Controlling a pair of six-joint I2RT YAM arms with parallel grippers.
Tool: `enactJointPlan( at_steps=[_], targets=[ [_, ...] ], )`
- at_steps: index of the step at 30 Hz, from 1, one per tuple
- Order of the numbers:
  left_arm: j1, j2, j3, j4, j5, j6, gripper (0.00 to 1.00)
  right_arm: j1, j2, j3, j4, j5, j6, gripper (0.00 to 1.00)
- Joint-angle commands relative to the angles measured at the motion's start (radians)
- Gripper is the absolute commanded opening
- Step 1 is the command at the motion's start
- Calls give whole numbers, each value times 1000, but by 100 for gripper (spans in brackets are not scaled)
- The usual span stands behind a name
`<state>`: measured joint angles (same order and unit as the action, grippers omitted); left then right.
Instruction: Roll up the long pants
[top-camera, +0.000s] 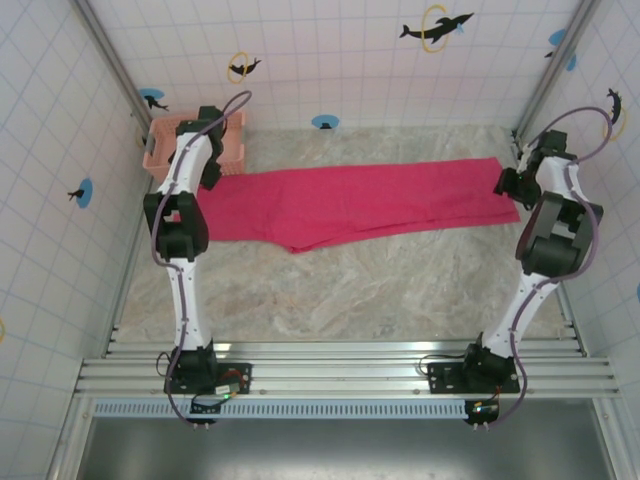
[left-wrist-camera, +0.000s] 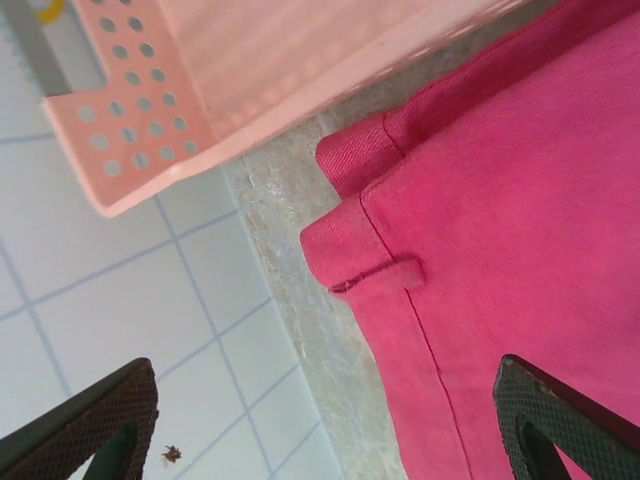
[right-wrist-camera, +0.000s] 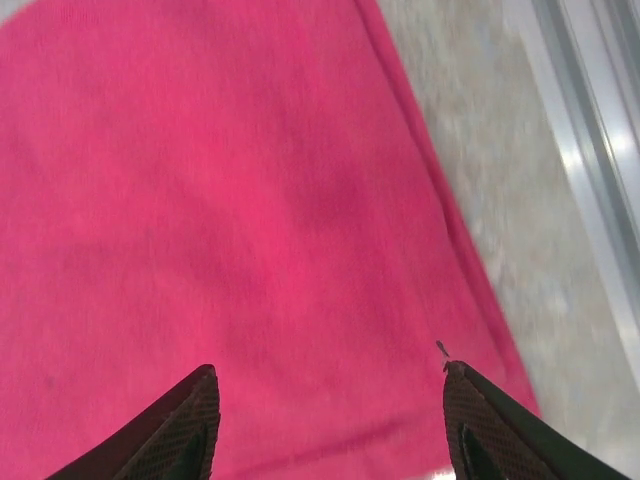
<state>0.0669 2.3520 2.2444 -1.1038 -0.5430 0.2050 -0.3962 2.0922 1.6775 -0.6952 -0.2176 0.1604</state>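
Hovering open over opposite ends of the long pants (top-camera: 360, 205), left gripper (left-wrist-camera: 325, 405) and right gripper (right-wrist-camera: 330, 405) look ready to pinch and roll.

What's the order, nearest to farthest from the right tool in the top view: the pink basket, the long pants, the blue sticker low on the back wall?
1. long pants, their right end lying under the right tool.
2. blue sticker, middle of the back wall.
3. pink basket, far left back corner.
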Motion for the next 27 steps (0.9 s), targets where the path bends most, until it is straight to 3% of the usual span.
enactJointPlan(
  at_steps=[1,6,15,20,27],
  targets=[
    [-65,-136,-103,30,99,-43,90,-37,-111,-113,55,-55,23,62],
    [-104,-168,-218,71,258,-89,91,-85,-145,-238,156,-123,88,62],
    [-210,-103,-197,76,501,-168,94,-110,-71,-262,213,-166,145,59],
    [-248,-26,-111,21,542,-187,94,-110,-16,-262,243,-151,181,58],
    [-312,-7,-78,19,546,-194,95,-123,-63,-346,314,-119,208,60]
  ],
)
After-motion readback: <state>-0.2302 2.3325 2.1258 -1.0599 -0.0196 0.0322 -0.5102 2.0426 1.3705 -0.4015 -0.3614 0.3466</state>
